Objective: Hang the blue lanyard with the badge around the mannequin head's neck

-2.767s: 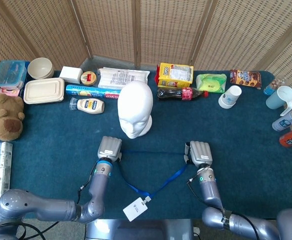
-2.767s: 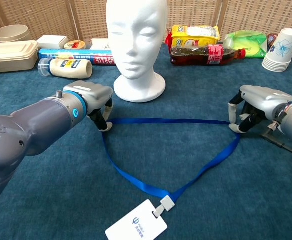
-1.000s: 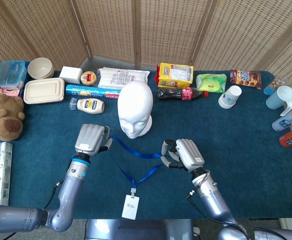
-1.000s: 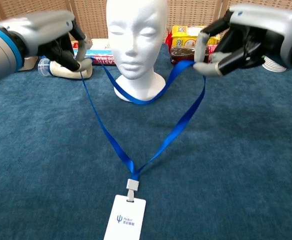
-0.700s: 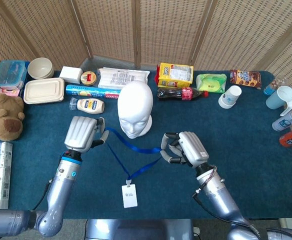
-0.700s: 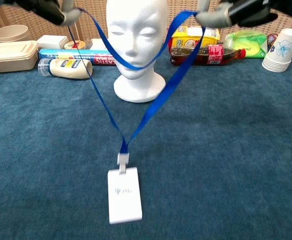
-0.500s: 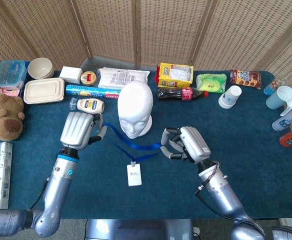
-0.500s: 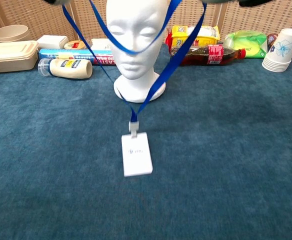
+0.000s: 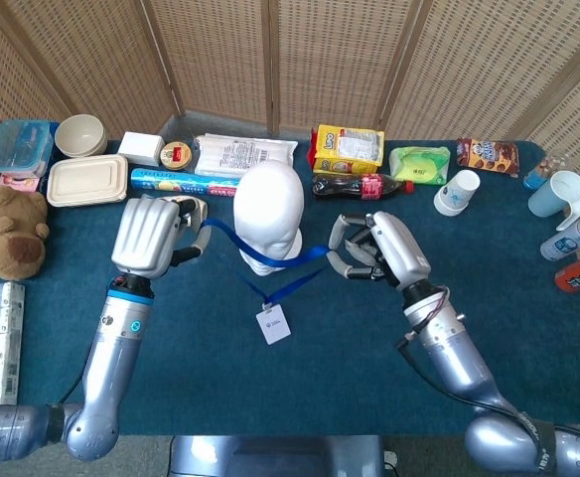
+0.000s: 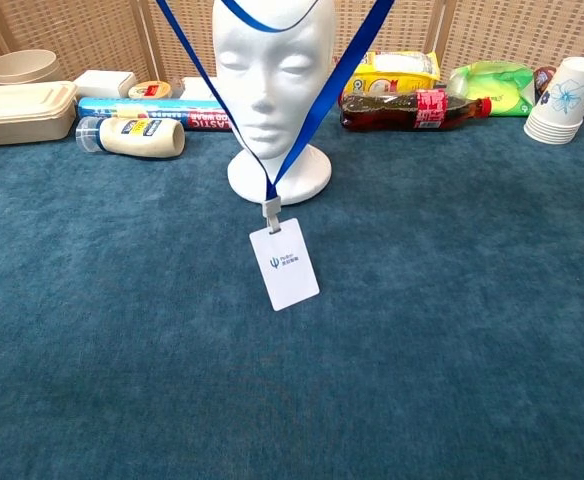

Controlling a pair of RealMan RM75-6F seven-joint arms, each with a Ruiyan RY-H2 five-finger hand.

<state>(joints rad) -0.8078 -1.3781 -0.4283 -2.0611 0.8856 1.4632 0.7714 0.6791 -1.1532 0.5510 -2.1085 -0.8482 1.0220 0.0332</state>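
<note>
The badge point(image 10: 283, 265) hangs nearest the robot, clear of the table point(image 10: 452, 350), suspended in front of the mannequin head's base by the two converging runs of the blue lanyard point(image 10: 324, 98). Both runs rise steeply out of the top of the chest view. In the head view the left hand point(image 9: 151, 235) grips one side of the loop beside the mannequin head point(image 9: 268, 216), and the right hand point(image 9: 377, 249) pinches the other side, fingers curled onto the strap. The far run of the loop crosses the forehead in the chest view; the loop is therefore not yet over the crown. Judged risk: if the hands advance at this height, the strap catches on the face and tips the light head backward into the cola bottle point(image 9: 362, 186) and yellow box point(image 9: 349, 148) behind it. A swinging badge could also pull the strap from either grip.
</note>
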